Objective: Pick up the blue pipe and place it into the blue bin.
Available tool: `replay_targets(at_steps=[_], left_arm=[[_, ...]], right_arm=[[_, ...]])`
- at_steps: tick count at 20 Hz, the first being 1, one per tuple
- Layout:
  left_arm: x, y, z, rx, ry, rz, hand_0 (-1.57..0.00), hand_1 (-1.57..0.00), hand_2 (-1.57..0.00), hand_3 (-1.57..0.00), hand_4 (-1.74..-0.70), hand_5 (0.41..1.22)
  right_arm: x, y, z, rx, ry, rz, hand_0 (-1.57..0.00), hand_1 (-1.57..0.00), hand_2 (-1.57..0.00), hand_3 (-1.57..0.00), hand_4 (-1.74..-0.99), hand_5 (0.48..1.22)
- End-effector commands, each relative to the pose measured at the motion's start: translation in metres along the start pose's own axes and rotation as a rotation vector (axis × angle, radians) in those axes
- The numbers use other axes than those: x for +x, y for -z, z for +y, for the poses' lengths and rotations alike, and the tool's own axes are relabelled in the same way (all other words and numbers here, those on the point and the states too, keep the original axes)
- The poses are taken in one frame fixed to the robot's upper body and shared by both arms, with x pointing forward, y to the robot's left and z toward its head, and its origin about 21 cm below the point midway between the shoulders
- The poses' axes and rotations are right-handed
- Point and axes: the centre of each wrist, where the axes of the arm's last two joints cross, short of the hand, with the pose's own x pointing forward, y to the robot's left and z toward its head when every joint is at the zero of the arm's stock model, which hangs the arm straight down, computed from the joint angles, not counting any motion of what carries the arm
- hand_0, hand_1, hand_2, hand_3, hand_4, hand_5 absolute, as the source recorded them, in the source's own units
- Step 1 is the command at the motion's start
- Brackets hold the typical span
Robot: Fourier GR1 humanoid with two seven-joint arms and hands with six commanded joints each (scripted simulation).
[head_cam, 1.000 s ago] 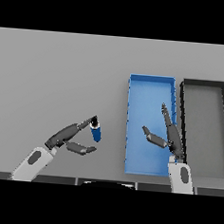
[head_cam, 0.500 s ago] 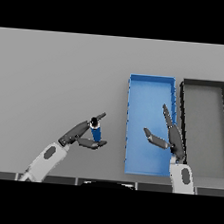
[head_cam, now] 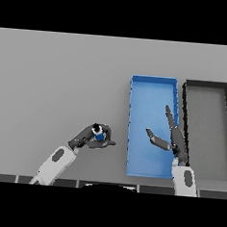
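Since a second ago, the left hand (head_cam: 90,138) has drawn closer around the blue pipe (head_cam: 99,135) and shifted toward the blue bin (head_cam: 153,92), its fingers and thumb now curled about the piece. Bare grey table (head_cam: 55,82) stretches wide beyond the fingertips and to their outer side, with only a narrow strip of tabletop left between the thumb and the blue bin's near wall. Long and slim, the blue pipe stands on end, showing a dark round opening with a pale rim on top and a blue body below. It sits between the left hand's curled fingers and thumb, just short of the bin. Over the blue bin's right half hangs the right hand (head_cam: 172,139), fingers straight and spread, thumb out, holding nothing. Beside that hand's fingers lies a dark bin (head_cam: 208,87), its wall next to the blue bin's.
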Motion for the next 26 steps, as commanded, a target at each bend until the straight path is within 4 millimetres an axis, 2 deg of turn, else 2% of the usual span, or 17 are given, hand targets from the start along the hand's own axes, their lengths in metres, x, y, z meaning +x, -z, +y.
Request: replay_targets(at_steps=[1,3,6,9,11,14,20,23,26], left_arm=[[-0.001,-0.001,-0.005,-0.009,0.0,-0.015,-0.98,-1.1,-1.16,-1.11,-1.55,1.042],[0.0,-0.001,-0.007,-0.017,0.001,-0.022,-1.19,-1.27,-1.31,-1.26,-1.62,1.106],[0.001,-0.002,-0.011,-0.017,0.031,-0.045,-1.38,-1.42,-1.44,-1.41,-1.54,1.162],[0.007,0.003,-0.015,-0.007,0.042,-0.079,-1.47,-1.49,-1.5,-1.49,-1.5,1.191],[0.019,0.007,-0.019,-0.005,0.037,-0.158,-1.51,-1.52,-1.53,-1.52,-1.49,1.202],[0.036,0.011,-0.018,-0.014,0.02,-0.257,-1.54,-1.54,-1.55,-1.54,-1.48,1.211],[0.067,0.023,-0.021,-0.048,0.056,-0.262,-1.56,-1.56,-1.57,-1.56,-1.47,1.218],[0.073,0.025,-0.024,-0.074,0.062,-0.256,-1.57,-1.57,-1.57,-1.57,-1.47,1.22],[0.072,0.024,-0.019,-0.077,0.061,-0.244,-1.57,-1.57,-1.57,-1.57,-1.47,1.22]], right_arm=[[0.003,0.002,0.002,-0.001,-0.001,-0.014,0.0,0.0,0.0,0.0,-1.182,0.562],[-0.001,0.0,0.001,0.003,-0.006,-0.012,0.0,0.0,0.0,0.0,-1.178,0.561],[0.0,0.002,0.001,0.001,-0.005,-0.009,0.0,0.0,0.0,0.0,-1.176,0.559],[0.001,0.003,0.0,0.003,-0.01,0.004,0.0,0.0,0.0,0.0,-1.166,0.556],[0.001,-0.002,-0.002,0.005,-0.021,-0.009,0.0,0.0,0.0,0.0,-1.158,0.552],[0.0,0.002,0.0,-0.002,-0.033,0.006,0.0,0.0,0.0,0.0,-1.144,0.551],[-0.003,-0.003,-0.005,0.002,-0.046,0.001,0.0,0.0,0.0,0.0,-1.126,0.567],[-0.003,-0.001,-0.003,0.0,-0.052,0.005,0.0,0.0,0.0,0.0,-1.124,0.574],[-0.006,-0.026,0.013,-0.092,-0.029,0.009,0.0,0.0,0.0,0.0,-1.122,0.578]])
